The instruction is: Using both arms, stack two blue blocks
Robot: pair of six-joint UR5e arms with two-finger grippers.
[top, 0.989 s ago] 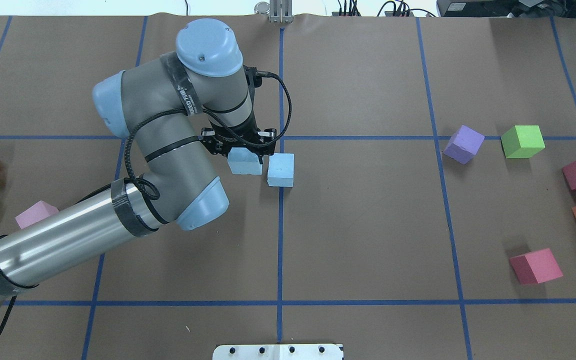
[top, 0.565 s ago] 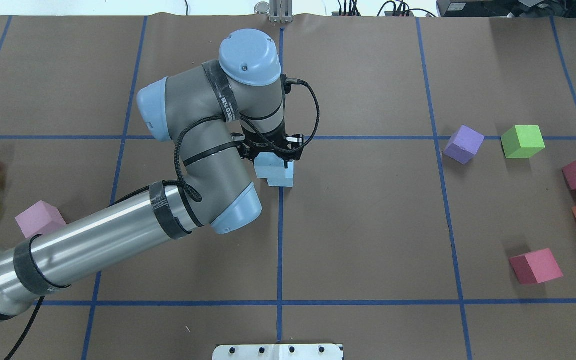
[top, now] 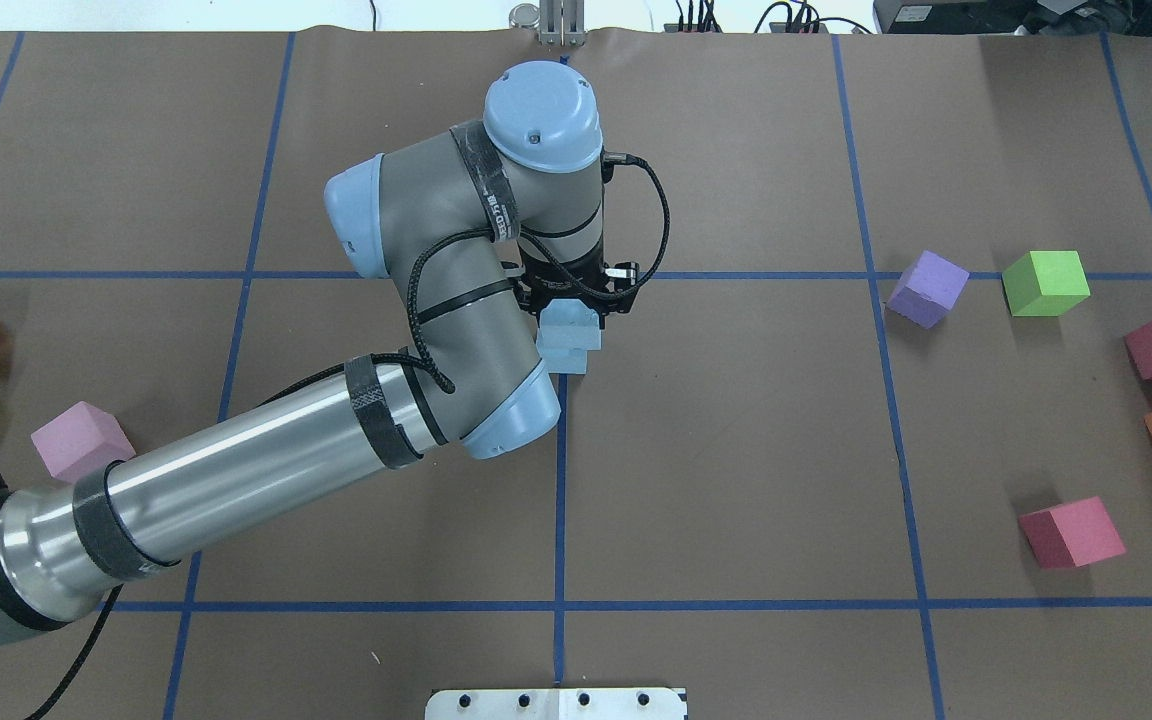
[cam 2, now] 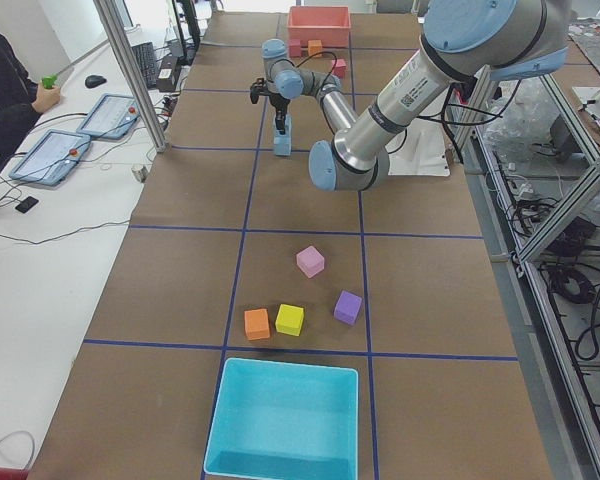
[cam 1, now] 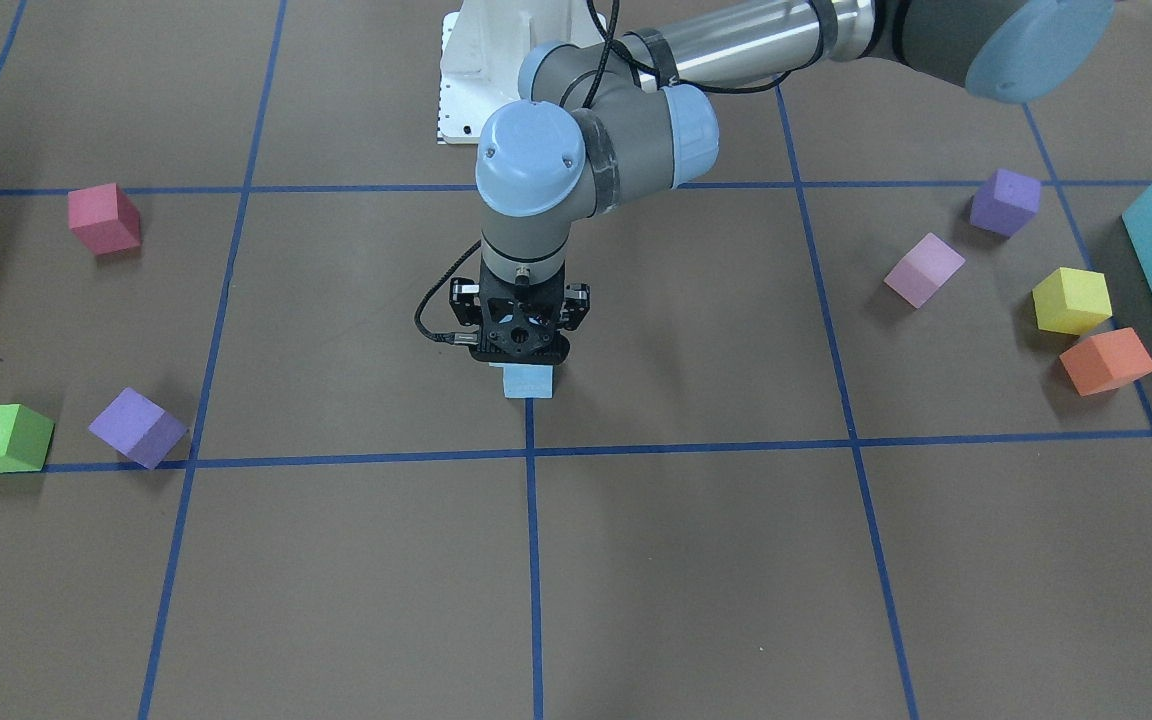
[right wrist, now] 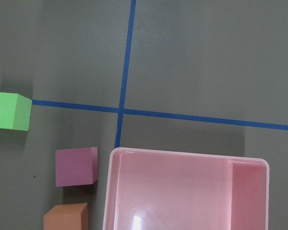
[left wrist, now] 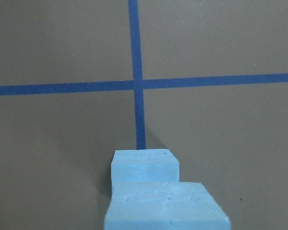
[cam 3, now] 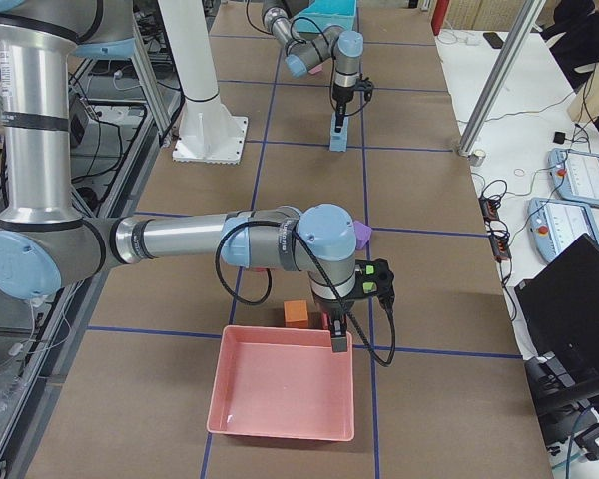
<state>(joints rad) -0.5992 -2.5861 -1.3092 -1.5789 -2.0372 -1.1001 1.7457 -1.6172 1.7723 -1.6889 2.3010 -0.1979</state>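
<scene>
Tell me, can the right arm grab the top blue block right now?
Probably not. The left gripper is shut on the top blue block and covers it from above. The right gripper hangs far away by the pink bin.

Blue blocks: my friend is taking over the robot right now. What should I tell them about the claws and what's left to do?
Left claw: shut on the upper blue block, holding it right over the lower blue block, which lies on the table. I cannot tell if the two touch yet.
Right claw: far off, over the edge of the pink tray. I cannot tell whether it is open or shut.
Done: one block is gripped and lined up above the other.
Left: set it down squarely, open the claw, lift away.
</scene>
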